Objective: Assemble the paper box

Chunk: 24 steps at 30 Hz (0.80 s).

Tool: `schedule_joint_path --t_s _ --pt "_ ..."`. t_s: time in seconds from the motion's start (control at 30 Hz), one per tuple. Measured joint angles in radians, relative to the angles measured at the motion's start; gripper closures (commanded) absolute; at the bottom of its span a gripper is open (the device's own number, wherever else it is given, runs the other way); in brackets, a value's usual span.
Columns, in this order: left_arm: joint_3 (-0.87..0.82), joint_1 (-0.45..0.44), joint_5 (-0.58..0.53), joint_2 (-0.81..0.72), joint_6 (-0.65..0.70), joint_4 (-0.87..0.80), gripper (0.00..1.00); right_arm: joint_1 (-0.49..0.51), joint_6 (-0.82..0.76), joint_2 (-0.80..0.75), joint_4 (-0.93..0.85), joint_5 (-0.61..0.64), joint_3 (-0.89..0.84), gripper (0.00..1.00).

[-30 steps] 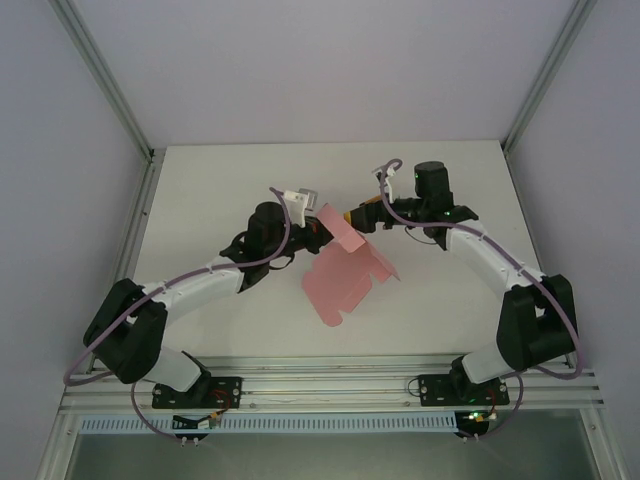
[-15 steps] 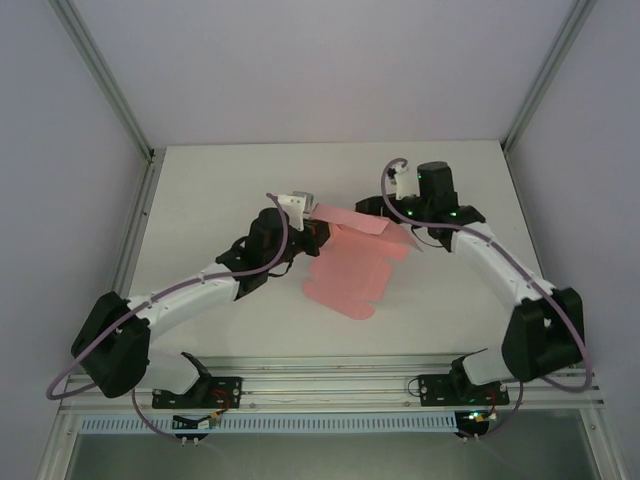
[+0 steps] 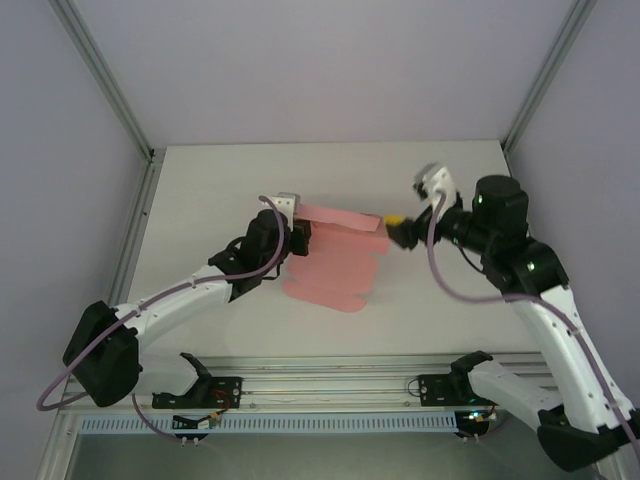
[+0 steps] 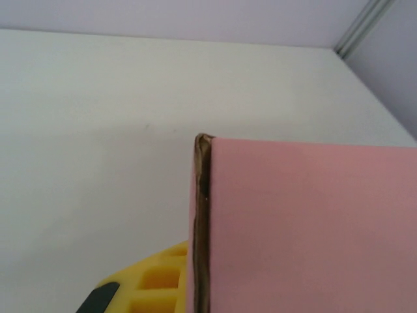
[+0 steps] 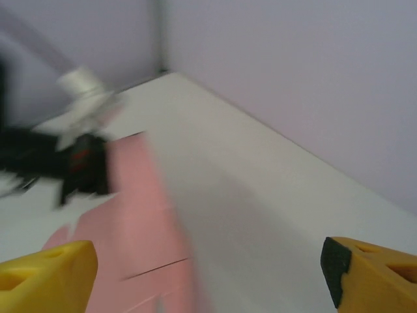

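Your right gripper has let go and backed off, fingers spread, so the left gripper alone pinches the paper box, mid table, by its raised flap

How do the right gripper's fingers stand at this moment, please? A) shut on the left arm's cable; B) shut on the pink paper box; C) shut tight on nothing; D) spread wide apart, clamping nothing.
D: in the right wrist view the right gripper has its yellow fingers at opposite edges of the picture, and the paper box lies beyond them, ungripped.
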Motion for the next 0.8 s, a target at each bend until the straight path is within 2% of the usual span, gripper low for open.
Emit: schedule_joint_path --t_s 0.07,0.1,0.13,0.2,0.23,0.3,0.5,0.8 --pt "0.038 0.000 -0.013 0.011 -0.003 -0.056 1.00 0.027 -0.143 -0.015 -0.049 -0.060 -0.003 0.22" --pt "0.047 0.000 -0.017 0.011 -0.004 -0.074 1.00 0.028 -0.202 -0.015 -0.066 -0.075 -0.001 0.33" --pt "0.053 0.000 -0.019 0.010 -0.004 -0.090 1.00 0.028 -0.257 -0.009 -0.072 -0.082 0.000 0.40" --pt "0.054 0.000 -0.019 0.008 -0.003 -0.114 1.00 0.028 -0.367 0.025 -0.071 -0.074 0.010 0.46" --pt "0.054 0.000 -0.018 0.008 -0.001 -0.132 1.00 0.028 -0.420 0.051 -0.069 -0.061 0.021 0.46" --pt "0.054 0.000 -0.011 0.007 0.004 -0.165 1.00 0.028 -0.514 0.121 -0.083 -0.042 0.080 0.39" --pt "0.054 0.000 0.032 -0.004 0.026 -0.237 1.00 0.043 -0.707 0.379 -0.294 -0.055 0.411 0.39" --pt "0.054 0.000 0.092 -0.048 0.059 -0.275 1.00 0.106 -0.832 0.554 -0.582 -0.014 0.481 0.38"
